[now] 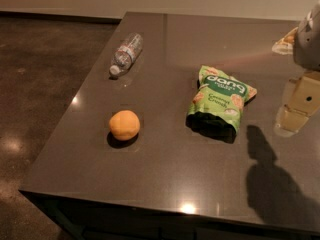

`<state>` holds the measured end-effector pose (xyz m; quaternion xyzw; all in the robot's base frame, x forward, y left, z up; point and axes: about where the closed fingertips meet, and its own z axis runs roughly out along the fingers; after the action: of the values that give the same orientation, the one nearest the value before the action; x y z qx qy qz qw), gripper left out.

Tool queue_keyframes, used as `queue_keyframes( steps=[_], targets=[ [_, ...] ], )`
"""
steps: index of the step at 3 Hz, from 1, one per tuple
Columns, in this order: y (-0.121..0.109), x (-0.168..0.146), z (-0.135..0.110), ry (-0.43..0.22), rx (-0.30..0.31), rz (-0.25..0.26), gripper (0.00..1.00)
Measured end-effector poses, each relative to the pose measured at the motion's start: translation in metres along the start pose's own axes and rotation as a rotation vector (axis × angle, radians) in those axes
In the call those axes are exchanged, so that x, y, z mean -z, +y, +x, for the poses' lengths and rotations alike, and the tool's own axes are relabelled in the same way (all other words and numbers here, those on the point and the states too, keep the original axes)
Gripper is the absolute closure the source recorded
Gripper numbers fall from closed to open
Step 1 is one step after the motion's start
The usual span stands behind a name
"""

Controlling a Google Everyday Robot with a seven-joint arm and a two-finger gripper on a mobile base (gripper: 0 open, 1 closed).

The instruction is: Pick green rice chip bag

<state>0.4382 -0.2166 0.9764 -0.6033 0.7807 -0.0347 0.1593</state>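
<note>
The green rice chip bag lies flat on the dark grey table, right of centre. It is bright green with white "dang" lettering, pictured tan chips and a dark bottom edge that faces me. My gripper hangs at the right edge of the view, to the right of the bag and apart from it, above the table. It holds nothing that I can see. Its shadow falls on the table in front of it.
An orange sits on the table left of the bag. A clear plastic water bottle lies on its side at the back left. The table's left and front edges drop to a dark floor.
</note>
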Motion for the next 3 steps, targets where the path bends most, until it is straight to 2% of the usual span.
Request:
queue_keyframes(
  steps=[1,2,3],
  targets=[
    [0.0,0.0,-0.001,-0.001,0.0,0.002,0.0],
    [-0.007,-0.012,-0.01,-0.024,-0.071,-0.002,0.0],
    [-0.017,-0.04,-0.021,-0.052,-0.216,0.004,0.0]
  ],
)
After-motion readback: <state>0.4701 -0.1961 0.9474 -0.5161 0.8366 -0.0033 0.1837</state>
